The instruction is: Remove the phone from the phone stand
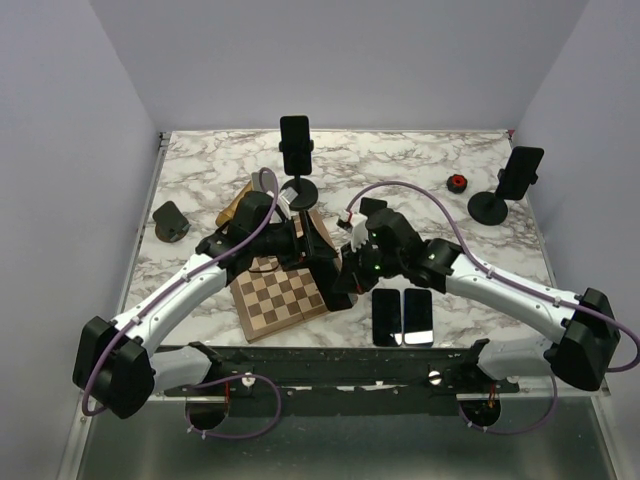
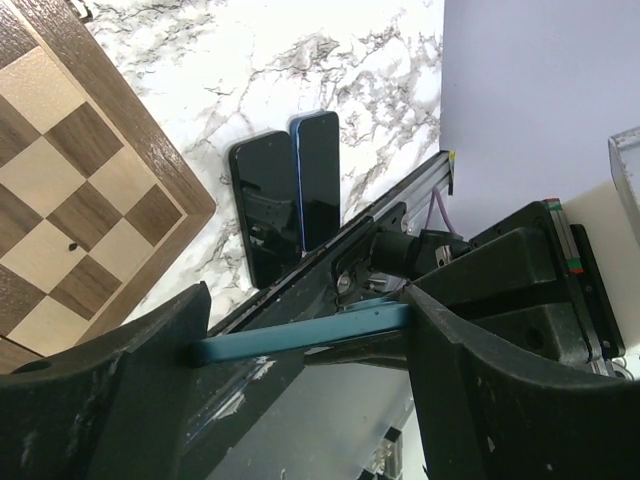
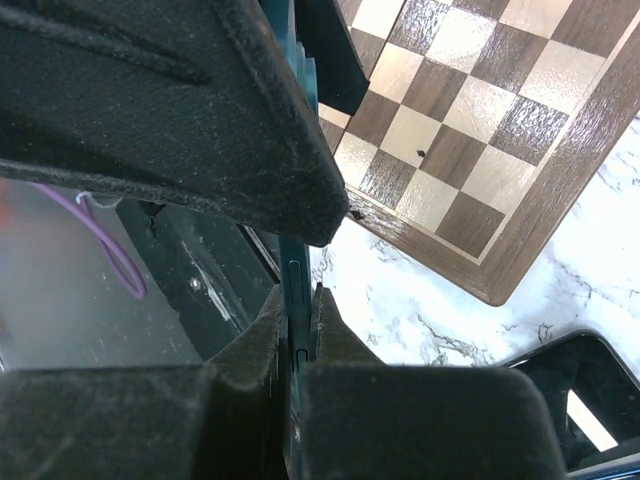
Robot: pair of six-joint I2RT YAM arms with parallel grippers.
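Phone (image 2: 300, 335), the teal-edged one, is off the table and held in the air between both claws, just above the near corner of the chessboard (image 1: 280, 300). From my seat I see the left claw (image 2: 305, 330) spread wide across it, one finger (image 2: 150, 360) pressed to each long side, so it is grasping the phone across its width. The right claw (image 3: 297, 310) is clenched tight on the phone's thin edge (image 3: 293, 285); its two fingertips nearly meet with only that edge between them. In the top view the two claws sit together at mid-table with the phone showing as a dark slab between them.

Just to the right of them, two more handsets lie flat side by side near the front rail, a black one (image 2: 265, 205) and a blue one (image 2: 318, 180), touching along their long sides.

Farther back on the marble table (image 1: 420, 160), the centre stand (image 1: 300, 190) holds a dark handset upright, and the right stand (image 1: 490, 205) holds another, tilted. A small red object (image 1: 457, 182) sits near the right stand. A dark lump (image 1: 170, 222) rests at the left edge; I cannot tell what it is.
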